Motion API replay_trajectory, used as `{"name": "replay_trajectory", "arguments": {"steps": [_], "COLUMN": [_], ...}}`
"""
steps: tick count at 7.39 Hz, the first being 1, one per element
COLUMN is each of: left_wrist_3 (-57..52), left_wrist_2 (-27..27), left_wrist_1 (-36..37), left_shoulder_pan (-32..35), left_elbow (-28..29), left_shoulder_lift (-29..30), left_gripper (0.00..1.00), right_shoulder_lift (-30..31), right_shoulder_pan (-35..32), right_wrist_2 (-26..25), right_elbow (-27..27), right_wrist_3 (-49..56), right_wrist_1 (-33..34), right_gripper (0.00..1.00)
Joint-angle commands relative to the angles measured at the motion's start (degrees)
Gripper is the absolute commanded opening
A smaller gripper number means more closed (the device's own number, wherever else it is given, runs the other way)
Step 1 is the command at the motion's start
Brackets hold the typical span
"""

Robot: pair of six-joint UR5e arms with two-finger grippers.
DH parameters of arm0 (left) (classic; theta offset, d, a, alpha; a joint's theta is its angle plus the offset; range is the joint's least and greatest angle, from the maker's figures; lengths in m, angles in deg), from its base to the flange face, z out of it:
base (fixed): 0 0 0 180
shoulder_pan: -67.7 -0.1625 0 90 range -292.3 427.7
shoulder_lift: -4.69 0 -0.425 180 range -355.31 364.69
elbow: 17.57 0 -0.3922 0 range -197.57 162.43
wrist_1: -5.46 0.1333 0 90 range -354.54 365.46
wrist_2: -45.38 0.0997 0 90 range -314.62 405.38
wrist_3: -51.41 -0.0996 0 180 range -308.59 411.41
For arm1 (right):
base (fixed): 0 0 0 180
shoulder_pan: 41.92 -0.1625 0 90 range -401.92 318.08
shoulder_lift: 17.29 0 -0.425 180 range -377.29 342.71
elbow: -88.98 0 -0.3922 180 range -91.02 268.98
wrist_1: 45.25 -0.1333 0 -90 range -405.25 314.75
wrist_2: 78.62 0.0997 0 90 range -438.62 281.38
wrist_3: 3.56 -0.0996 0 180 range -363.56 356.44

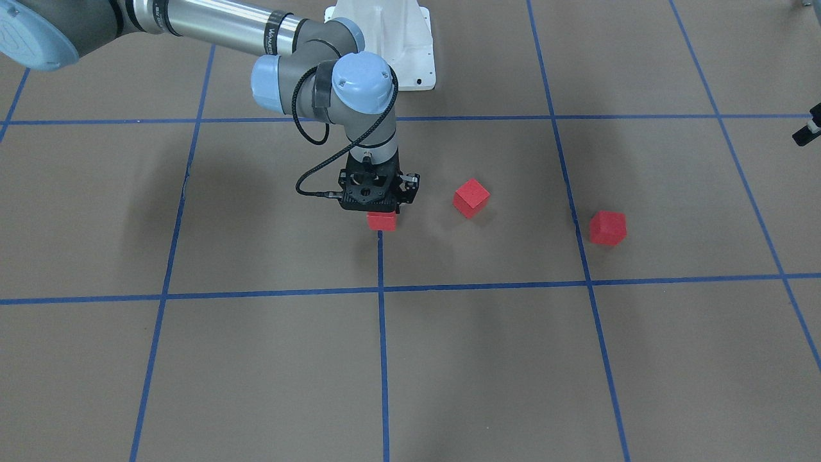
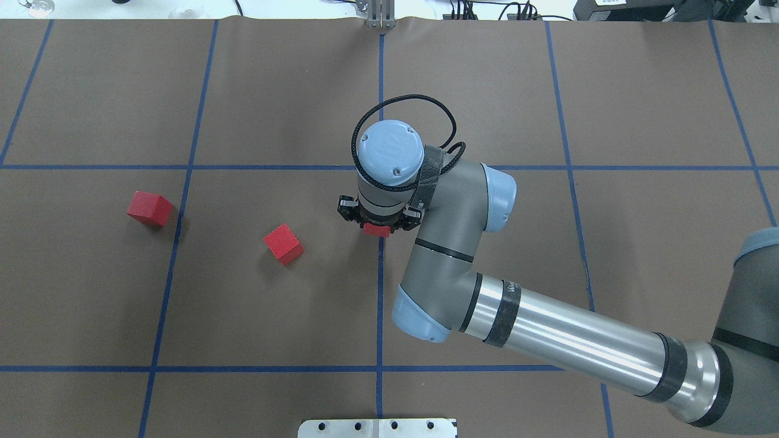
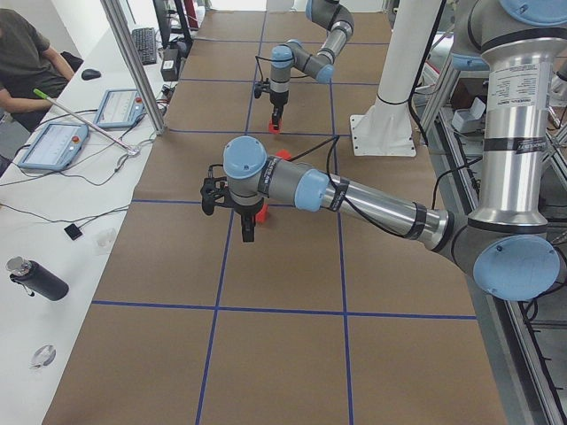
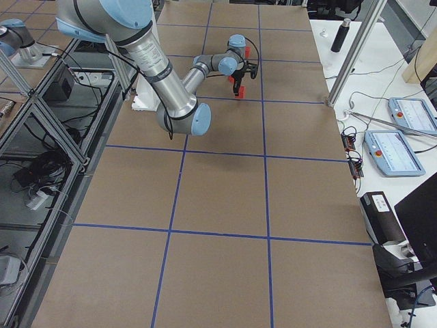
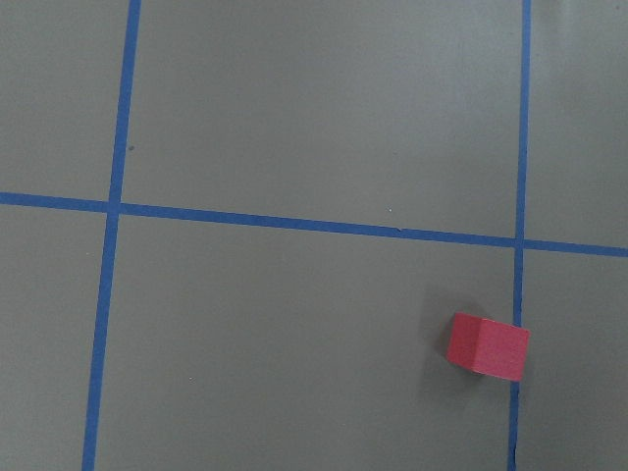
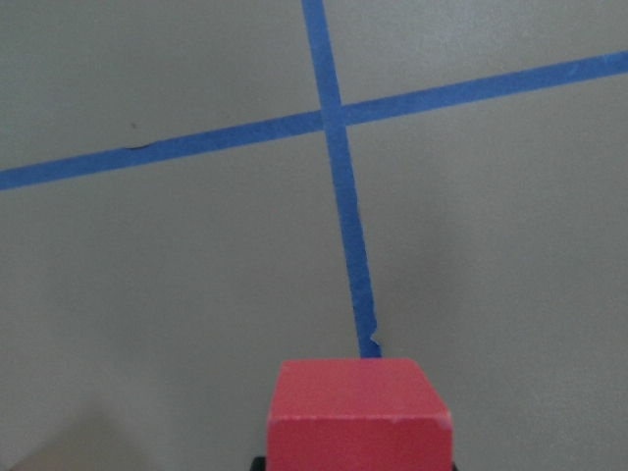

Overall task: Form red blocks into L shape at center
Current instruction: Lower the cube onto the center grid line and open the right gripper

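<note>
Brown matte floor [image 1: 256,359], 3 red cubes [image 1: 383,220] [image 1: 471,197] [image 1: 607,228] (plain-faced)

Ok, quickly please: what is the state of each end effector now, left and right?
Left end effector: empty; whether open or closed cannot be told.
Right end effector: closed, holding a red block.

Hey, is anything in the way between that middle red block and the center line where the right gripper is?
Nothing visible. Only bare floor lies between the middle block and the center line, where the right gripper stands over another block.
</note>
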Motion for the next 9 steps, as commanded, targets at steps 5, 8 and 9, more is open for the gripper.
{"name": "replay_trajectory", "arguments": {"steps": [5, 8, 9], "left_wrist_3": [0.00, 0.00, 0.00], "left_wrist_2": [0.06, 0.06, 0.06], "left_wrist_1": [0.00, 0.00, 0.00], "left_shoulder_pan": [0.00, 0.00, 0.00], "left_elbow": [0.05, 0.05, 0.05], "left_shoulder_lift": [0.00, 0.00, 0.00], "left_gripper": [1.00, 1.00, 1.00], "right_shoulder_lift": [0.73, 0.65, 0.47], "right_shoulder_pan": [0.83, 1.10, 1.10], "right_wrist_2": [-0.09, -0.09, -0.09], "right_elbow": [-0.16, -0.60, -1.04], "right_wrist_3": [3.29, 3.38, 3.38], "right_wrist_1": [0.00, -0.17, -0.18], "right_gripper": [0.00, 0.00, 0.00]}}
